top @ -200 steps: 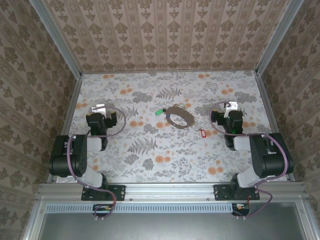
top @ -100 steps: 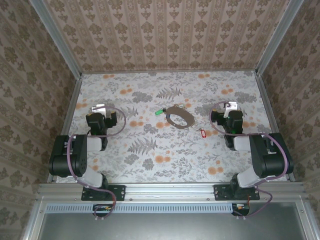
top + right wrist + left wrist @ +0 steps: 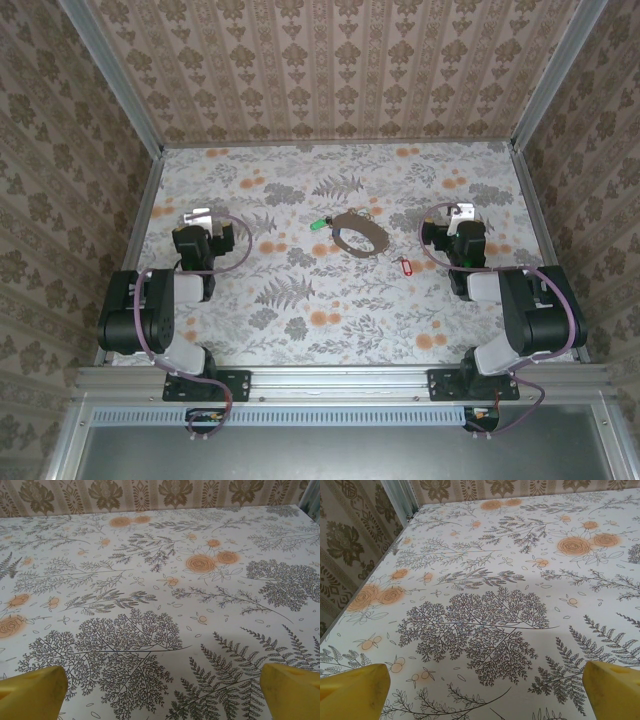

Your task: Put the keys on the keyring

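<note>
keyring [image 3: 358,233]: metal ring and chain too small to make out
green key [image 3: 319,224], red key [image 3: 405,265]: blades too small to tell
left gripper [image 3: 482,694]: fingertips [image 3: 352,692] cut off at bottom corners
right gripper [image 3: 161,694]: fingertips [image 3: 292,690] cut off likewise

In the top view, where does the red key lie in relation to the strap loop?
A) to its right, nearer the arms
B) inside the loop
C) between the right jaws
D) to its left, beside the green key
A: the red key lies right of the strap loop and nearer the arm bases, while the green key is at the loop's left.
</note>
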`<action>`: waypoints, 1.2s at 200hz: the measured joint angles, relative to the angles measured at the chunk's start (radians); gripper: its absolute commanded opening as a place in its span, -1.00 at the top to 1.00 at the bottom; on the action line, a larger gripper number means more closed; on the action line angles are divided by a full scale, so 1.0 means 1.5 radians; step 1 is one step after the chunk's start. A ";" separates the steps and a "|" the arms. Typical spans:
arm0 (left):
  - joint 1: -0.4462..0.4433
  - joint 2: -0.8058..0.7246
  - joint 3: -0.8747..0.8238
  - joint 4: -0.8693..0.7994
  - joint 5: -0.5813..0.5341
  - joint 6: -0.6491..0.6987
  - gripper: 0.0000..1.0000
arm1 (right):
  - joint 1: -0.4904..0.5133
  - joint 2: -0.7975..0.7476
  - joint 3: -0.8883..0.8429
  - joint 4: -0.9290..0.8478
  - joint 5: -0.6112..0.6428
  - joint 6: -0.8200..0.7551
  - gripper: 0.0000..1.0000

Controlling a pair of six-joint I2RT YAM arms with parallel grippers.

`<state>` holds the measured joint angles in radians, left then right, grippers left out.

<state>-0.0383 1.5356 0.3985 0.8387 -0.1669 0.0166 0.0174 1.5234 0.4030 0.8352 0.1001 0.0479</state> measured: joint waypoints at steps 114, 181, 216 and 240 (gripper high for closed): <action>-0.005 -0.054 0.021 -0.104 -0.005 0.000 -1.00 | 0.016 -0.129 0.057 -0.185 0.022 0.005 -1.00; -0.227 -0.196 0.236 -0.457 -0.074 -0.084 -1.00 | 0.095 -0.134 0.373 -0.592 0.008 0.078 -1.00; -0.296 -0.153 0.316 -0.571 0.077 -0.176 -1.00 | 0.140 0.062 0.527 -0.730 -0.075 0.064 -1.00; -0.354 -0.116 0.328 -0.624 0.150 -0.210 -1.00 | 0.153 0.165 0.556 -0.785 -0.155 0.057 -1.00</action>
<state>-0.5694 1.3621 0.8909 -0.0967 0.0574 -0.2981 0.2474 1.7706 1.2373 -0.3424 -0.1329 0.1333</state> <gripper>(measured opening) 0.997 0.999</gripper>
